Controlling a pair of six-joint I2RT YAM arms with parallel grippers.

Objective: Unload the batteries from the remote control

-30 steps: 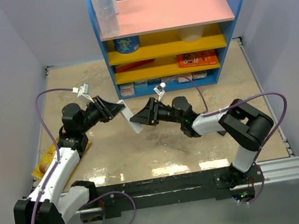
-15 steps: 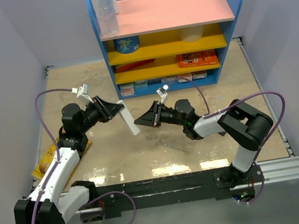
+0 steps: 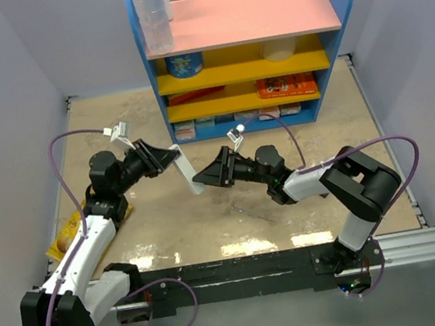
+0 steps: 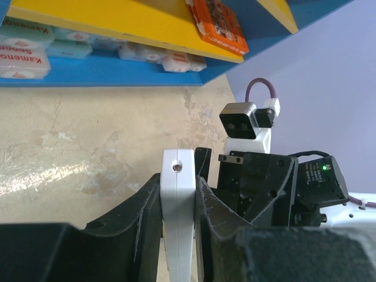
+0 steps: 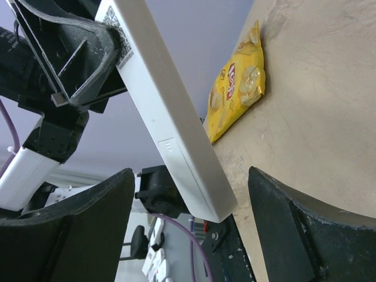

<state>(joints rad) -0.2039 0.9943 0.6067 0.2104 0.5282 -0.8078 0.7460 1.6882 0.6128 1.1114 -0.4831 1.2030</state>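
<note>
The blue shelf unit (image 3: 248,42) with pink and yellow boards stands at the far edge of the table (image 3: 169,220). The tabletop is a beige, mottled surface that throws a glossy glare along its near side. Pale lilac walls close in on the left, right and far sides. A clear bottle (image 3: 152,12) stands on the shelf's top left, and a yellow snack bag (image 3: 69,232) lies at the table's left edge.

Both arms reach toward the middle. The left gripper (image 3: 174,158) is clamped on the upper part of the white remote (image 3: 186,170) and holds it off the table, tilted. I judge this is meant to present the free lower end to the other arm.

The right gripper (image 3: 203,178) faces that end with its fingers spread wide. The remote sits between them and neither finger touches it, so this gripper holds nothing.

A rectangular seam on the remote's back looks like the battery cover (image 5: 176,155), and it appears closed. No batteries are in view; I judge they are inside the remote.
</note>
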